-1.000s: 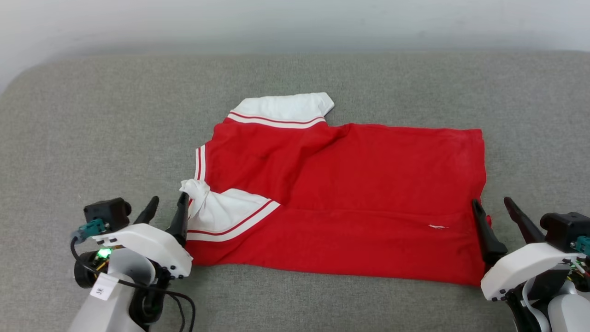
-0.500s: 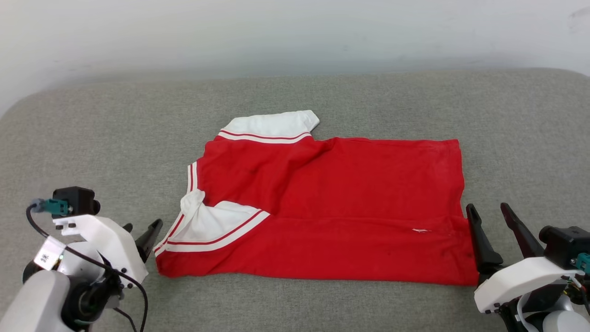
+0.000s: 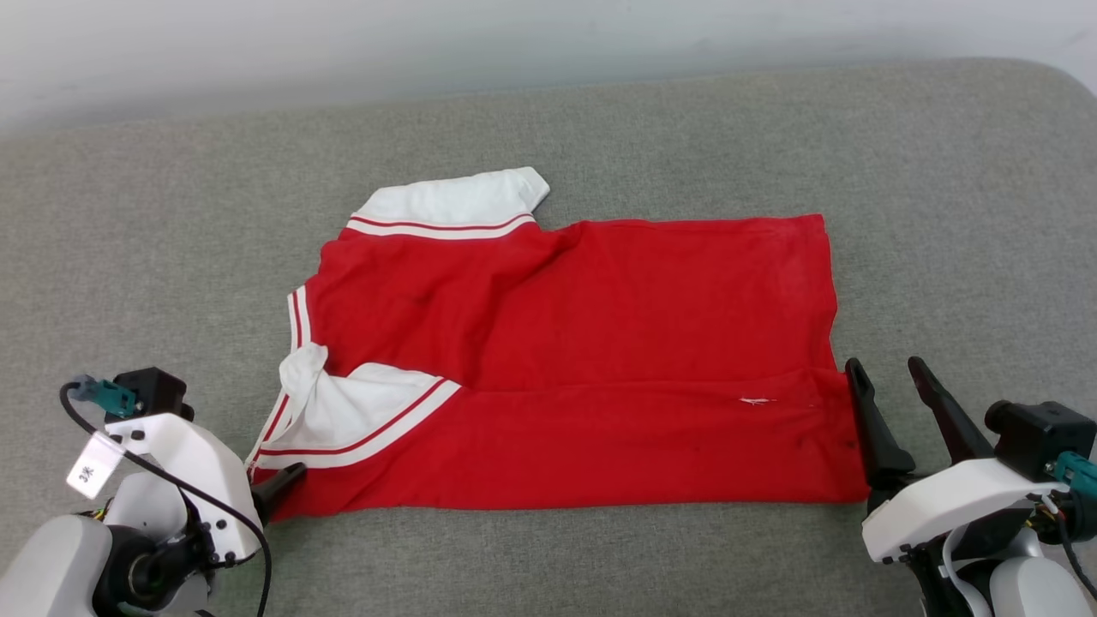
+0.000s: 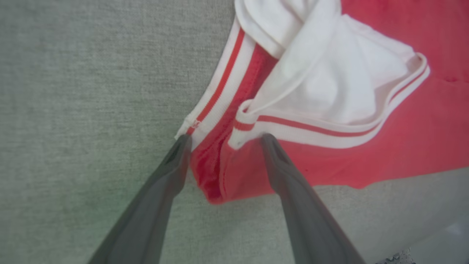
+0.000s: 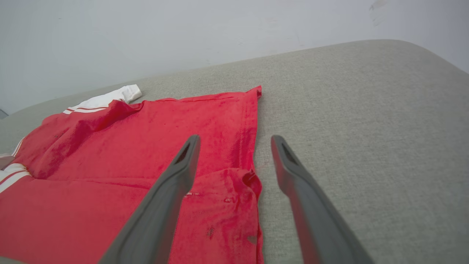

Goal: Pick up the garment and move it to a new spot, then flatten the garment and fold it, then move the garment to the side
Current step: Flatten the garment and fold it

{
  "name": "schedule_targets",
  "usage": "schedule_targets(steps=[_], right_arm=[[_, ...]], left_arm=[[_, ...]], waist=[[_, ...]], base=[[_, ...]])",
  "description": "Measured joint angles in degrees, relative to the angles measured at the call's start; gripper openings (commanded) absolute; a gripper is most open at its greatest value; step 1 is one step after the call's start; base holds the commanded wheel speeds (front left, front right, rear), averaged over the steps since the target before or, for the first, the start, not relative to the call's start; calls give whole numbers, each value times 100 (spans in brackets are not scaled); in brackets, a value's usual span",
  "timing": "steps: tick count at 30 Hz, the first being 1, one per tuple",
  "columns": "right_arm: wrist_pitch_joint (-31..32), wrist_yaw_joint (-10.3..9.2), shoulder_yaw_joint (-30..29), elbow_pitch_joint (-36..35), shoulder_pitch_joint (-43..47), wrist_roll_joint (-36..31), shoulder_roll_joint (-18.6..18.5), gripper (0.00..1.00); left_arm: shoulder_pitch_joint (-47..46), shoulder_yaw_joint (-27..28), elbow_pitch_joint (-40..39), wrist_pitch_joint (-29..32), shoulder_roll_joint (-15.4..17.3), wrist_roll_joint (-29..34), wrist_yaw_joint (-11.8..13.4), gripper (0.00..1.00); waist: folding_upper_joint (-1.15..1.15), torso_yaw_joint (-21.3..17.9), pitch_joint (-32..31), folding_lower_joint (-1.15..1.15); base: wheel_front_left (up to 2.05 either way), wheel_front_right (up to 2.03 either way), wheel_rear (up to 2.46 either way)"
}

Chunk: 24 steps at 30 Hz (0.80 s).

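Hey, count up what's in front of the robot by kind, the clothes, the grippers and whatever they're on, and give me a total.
garment: 1
grippers: 2 (left gripper, right gripper)
grey padded surface: 1
Total: 4

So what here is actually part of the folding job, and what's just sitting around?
Part of the job: red shirt with white sleeves; left claw, open; right claw, open.
Just there: grey cushioned surface; pale wall.
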Motion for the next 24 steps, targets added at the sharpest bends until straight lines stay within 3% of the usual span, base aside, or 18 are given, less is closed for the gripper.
schedule_targets(steps=[1, 2, 3, 4, 5, 8, 14, 20, 24], right_arm=[[0, 0, -3, -3, -23, 1, -1, 100], [8, 0, -16, -4, -35, 2, -5, 100], [31, 0, -36, -4, -42, 11, -5, 100], [58, 0, -78, -3, -46, 64, -5, 100], [112, 0, -122, 0, -52, 107, -21, 100], [503, 0, -260, 60, -56, 307, -109, 100], [2156, 0, -491, 9, -40, 723, -504, 100], [3545, 0, -311, -454, -10, 914, -862, 100], [4080, 0, -131, -542, -12, 960, -925, 100]], left_arm=[[-8, -7, 43, 37, -15, -48, -1, 100], [-34, -7, 79, 85, -37, -99, -4, 62], [-52, -13, 113, 109, -55, -125, -14, 42], [-78, -19, 147, 111, -59, -129, -27, 9], [-97, -14, 172, 111, -81, -157, -54, 0], [-128, -37, 233, 108, -153, -242, -138, 0], [-143, -96, 181, -131, -194, -162, -281, 0], [-141, -114, -188, -398, -177, 34, -324, 0], [-170, -146, -379, -453, -175, 123, -304, 0]], waist=[[0, -23, 36, 0], [0, -43, 66, 0], [0, -59, 91, 0], [0, -70, 110, 0], [0, -75, 125, 0], [0, -59, 117, 0], [0, 36, 26, 0], [0, 168, -14, 0], [0, 256, 65, 0]], base=[[0, 0, 0], [0, 0, 0], [0, 0, 0], [0, 0, 0], [0, 0, 0], [0, 0, 0], [0, 0, 0], [0, 0, 0], [0, 0, 0]])
